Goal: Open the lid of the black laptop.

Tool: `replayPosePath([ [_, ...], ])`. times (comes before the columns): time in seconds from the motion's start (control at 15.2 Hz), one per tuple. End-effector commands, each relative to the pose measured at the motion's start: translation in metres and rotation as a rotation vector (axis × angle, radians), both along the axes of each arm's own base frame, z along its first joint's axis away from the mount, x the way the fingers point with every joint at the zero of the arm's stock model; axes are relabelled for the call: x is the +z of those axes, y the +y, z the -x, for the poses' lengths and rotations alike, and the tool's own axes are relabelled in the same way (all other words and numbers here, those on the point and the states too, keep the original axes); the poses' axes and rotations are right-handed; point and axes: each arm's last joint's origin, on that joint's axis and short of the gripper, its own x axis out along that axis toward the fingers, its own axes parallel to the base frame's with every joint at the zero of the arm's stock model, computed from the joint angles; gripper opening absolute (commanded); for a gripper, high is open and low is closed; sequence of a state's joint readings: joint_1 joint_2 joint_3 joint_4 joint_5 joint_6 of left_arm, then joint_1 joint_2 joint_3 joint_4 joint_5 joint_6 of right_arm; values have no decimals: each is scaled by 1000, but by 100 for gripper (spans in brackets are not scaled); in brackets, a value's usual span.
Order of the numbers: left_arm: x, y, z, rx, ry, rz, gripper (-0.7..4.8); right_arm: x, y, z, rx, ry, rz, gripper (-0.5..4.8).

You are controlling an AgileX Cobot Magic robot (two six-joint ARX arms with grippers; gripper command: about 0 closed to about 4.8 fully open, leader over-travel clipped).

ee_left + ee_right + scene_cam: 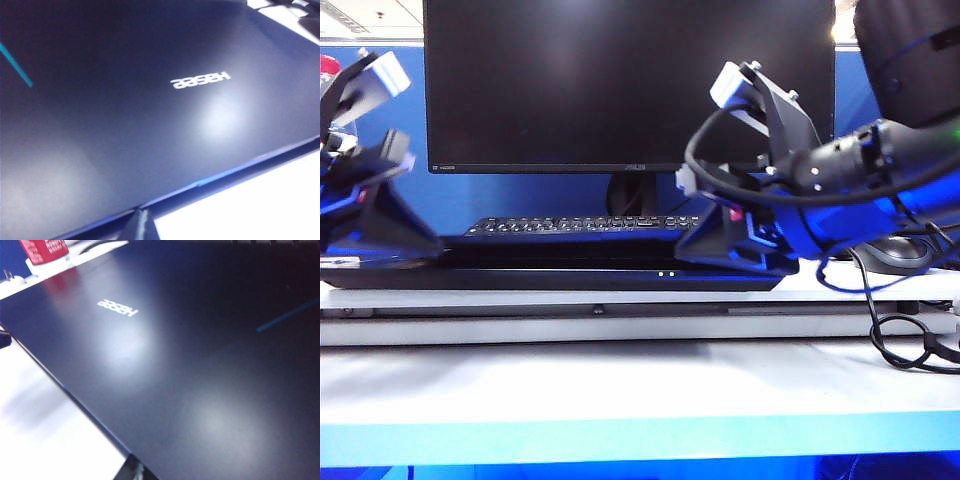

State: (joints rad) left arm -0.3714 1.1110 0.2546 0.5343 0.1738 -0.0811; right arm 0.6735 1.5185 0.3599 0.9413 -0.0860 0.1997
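The black laptop (560, 275) lies flat on the white table, two small LEDs (665, 273) lit on its front edge. Its lid (150, 125) is partly raised, and both wrist views look across its glossy top with the mirrored "Hasee" logo (117, 308). My left gripper (425, 245) sits at the laptop's left end. In the left wrist view its narrow tip (140, 225) touches the lid's front edge with the fingers together. My right gripper (692, 245) rests on the right part of the laptop, and its tip (134, 471) meets the lid's edge (75, 395) the same way.
A big ASUS monitor (620, 80) stands right behind the laptop, with a separate black keyboard (580, 225) at its foot. A mouse (895, 255) and loose cables (910, 340) lie at the right. A bottle with a red label (44, 250) stands beyond the laptop's far corner.
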Motion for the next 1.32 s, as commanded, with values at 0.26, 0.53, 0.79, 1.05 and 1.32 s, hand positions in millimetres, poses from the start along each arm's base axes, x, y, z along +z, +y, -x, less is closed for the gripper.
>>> replayPosePath([
  [0.26,19,1,-9,92,-132,20,-5,25,6,-11,-39,-132,-79,-4],
  [0.53,23,0,-11,99,-141,23,-5,25,6,-11,-27,-132,-82,-4],
  [0.79,40,-3,-19,90,-187,-1,-5,30,7,-13,-27,-155,-101,-4],
  [1.05,45,-4,-22,89,-196,-2,-5,35,8,-14,-30,-186,-126,-4],
  [1.32,58,-5,-27,96,-236,-29,-5,52,13,-26,-38,-229,-158,-4],
])
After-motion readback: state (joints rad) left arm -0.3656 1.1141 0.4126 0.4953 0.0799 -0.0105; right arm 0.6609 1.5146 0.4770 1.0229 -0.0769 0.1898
